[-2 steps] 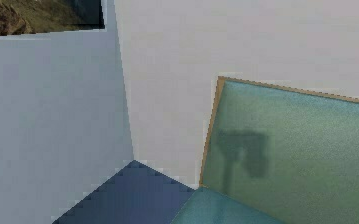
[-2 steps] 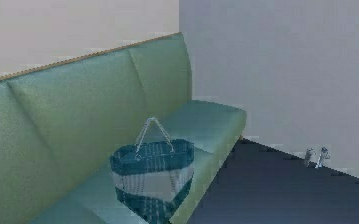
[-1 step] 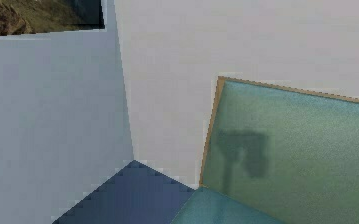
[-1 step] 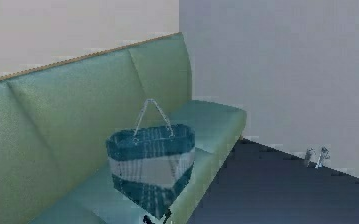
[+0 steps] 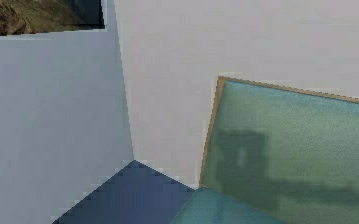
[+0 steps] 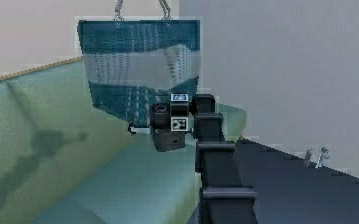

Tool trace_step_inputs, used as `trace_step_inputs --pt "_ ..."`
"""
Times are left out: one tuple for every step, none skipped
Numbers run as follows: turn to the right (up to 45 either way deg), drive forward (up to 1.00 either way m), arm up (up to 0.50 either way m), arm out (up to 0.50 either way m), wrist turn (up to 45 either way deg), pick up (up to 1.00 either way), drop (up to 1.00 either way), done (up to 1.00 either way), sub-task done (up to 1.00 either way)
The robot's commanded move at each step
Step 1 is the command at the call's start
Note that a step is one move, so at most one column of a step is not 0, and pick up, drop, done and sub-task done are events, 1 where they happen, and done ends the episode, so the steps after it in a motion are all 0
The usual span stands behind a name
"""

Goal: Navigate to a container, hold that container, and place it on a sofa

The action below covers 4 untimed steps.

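The woven basket [image 6: 137, 65] loses its handles [image 6: 118, 12] at the top edge (whether the gripper [image 6: 139, 128] at its lower corner holds anything is unclear).

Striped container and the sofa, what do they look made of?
Container: looks woven, fibre or wicker, matte; fine crosshatch weave in teal and white bands. Its thin grey handles look like metal. Sofa: probably fabric upholstery, pale green, matte, no sheen; the tan edge looks like wood.
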Motion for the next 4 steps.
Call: trace_step_inputs --pt "0.0 0.00 0.04 0.00 0.0 0.00 0.00 0.00 0.00" --pt "0.0 0.00 0.00 0.00 -45.0 0.00 0.00 0.00 0.00" --pt "0.0 0.00 0.00 0.00 -45.0 0.00 0.00 0.00 0.00" --pt "0.0 0.00 0.00 0.00 -21.0 0.00 0.00 0.00 0.00"
